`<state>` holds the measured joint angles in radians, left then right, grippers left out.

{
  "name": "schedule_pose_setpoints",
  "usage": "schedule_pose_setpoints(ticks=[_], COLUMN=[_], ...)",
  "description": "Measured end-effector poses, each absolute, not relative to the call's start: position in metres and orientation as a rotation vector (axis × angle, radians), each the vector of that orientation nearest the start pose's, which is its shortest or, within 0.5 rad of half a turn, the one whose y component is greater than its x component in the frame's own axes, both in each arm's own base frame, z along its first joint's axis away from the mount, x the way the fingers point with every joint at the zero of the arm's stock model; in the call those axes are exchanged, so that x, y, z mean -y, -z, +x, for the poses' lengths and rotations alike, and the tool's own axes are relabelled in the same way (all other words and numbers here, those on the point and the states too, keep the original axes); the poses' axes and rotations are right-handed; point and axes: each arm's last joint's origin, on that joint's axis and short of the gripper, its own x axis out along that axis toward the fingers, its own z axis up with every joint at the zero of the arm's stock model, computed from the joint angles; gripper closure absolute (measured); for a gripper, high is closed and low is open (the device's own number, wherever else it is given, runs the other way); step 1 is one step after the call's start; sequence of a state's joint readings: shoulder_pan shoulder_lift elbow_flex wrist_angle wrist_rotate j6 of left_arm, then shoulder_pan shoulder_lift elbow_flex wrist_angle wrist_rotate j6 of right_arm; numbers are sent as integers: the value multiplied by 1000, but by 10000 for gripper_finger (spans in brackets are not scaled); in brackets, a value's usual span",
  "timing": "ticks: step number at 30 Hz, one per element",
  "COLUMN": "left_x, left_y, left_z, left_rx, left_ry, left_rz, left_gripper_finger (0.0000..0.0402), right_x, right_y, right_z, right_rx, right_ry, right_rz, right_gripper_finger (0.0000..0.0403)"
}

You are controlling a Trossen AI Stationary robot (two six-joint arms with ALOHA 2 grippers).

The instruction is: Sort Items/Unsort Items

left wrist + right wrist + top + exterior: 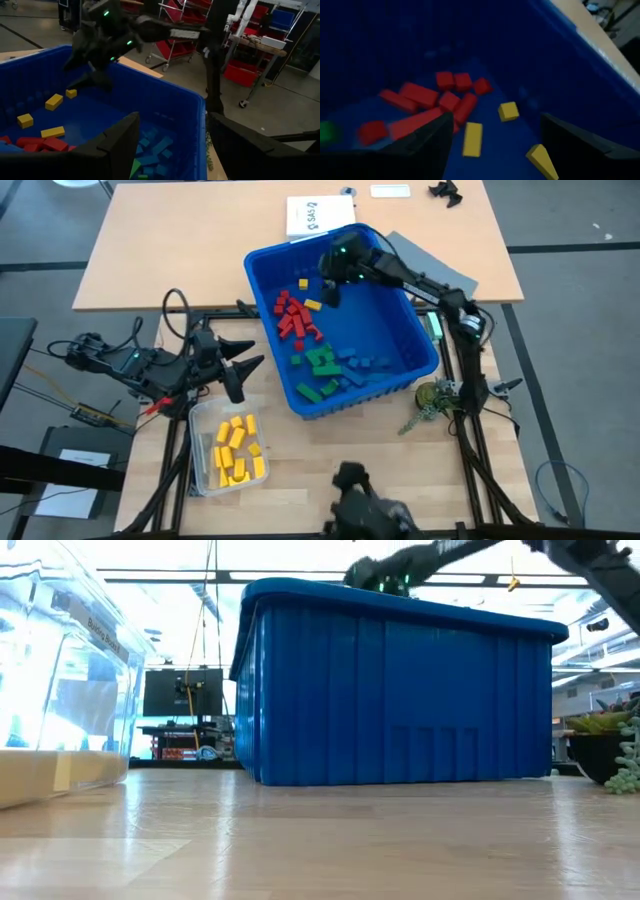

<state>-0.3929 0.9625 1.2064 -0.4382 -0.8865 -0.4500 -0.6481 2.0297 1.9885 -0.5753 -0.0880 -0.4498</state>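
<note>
Yellow blocks (pixel 472 139) under open R gripper (pixel 495 142), bin (pixel 410 340)

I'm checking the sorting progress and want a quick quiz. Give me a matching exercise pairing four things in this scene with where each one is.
Things:
1. yellow blocks in the clear container
2. red blocks
3. right gripper
4. left gripper

Places:
A. piled inside the blue bin
B. open, over the bin's far end
C. open, outside the bin beside its left wall
D. on the table in front of the bin

Pairs: 1-D, 2-A, 3-B, 4-C
</note>
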Motion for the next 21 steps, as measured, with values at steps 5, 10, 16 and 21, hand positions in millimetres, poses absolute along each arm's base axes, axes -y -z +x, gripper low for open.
schedule_pose_setpoints(ticks=[5,10,16,21], left_x=[47,47,47,47], left_y=[-421,-421,-421,-421], left_z=[172,172,172,172], left_rx=[-43,-39,-40,-41], left_ry=[-517,-516,-516,-516], left_rz=[-324,-327,-325,-325], left_gripper_finger=[153,153,153,153], right_x=[313,332,343,348], right_y=[-286,-244,-200,-183], right_z=[381,391,399,398], right_rx=[-715,-741,-792,-812], right_ry=[428,431,408,378], right_rz=[-169,-141,-121,-95], right_gripper_finger=[112,112,115,122])
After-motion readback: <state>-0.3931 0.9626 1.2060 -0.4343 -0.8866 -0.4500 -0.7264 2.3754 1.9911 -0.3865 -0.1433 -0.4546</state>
